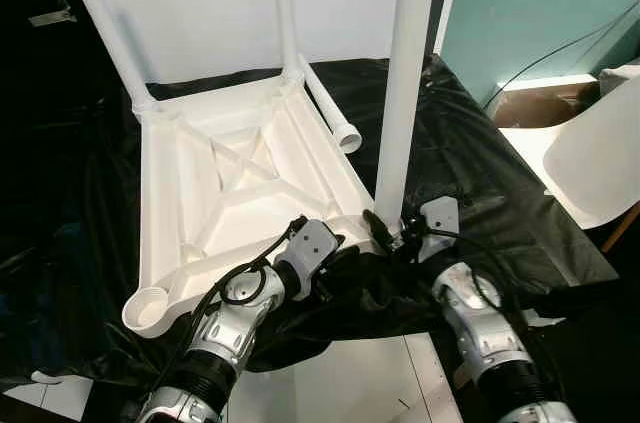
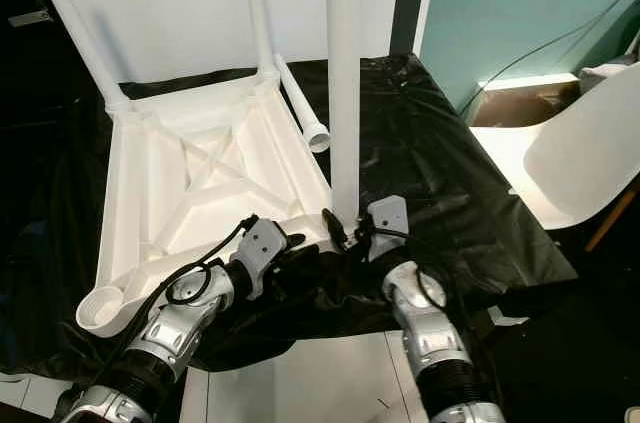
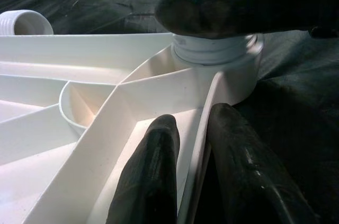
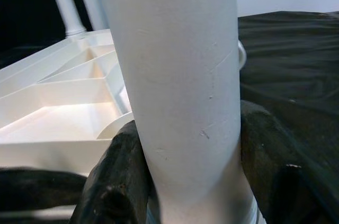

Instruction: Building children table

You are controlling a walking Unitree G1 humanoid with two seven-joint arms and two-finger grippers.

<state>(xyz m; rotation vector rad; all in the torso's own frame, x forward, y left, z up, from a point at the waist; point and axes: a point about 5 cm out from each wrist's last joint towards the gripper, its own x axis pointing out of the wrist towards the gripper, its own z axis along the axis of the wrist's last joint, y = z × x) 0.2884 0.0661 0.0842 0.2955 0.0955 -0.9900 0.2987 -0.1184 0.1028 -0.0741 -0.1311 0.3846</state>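
Tabletop (image 1: 215, 193) lies upside down on the black sheet (image 1: 480, 173) so sockets face up. Your right gripper (image 1: 390, 233), clamped round the leg (image 1: 405, 93), seats it at 5 o'clock; left gripper (image 3: 190, 166) pinches the rim, bracing it.

Both arms are silver metal with rounded, ribbed segments and black corrugated collars lower down. Black cables loop along each forearm, near the white table's edge. Each wrist carries a grey boxy camera block. The left gripper (image 1: 345, 255) and right gripper (image 1: 388, 233) each have two long, glossy black fingers (image 3: 151, 176) with rounded, slightly scuffed tips.
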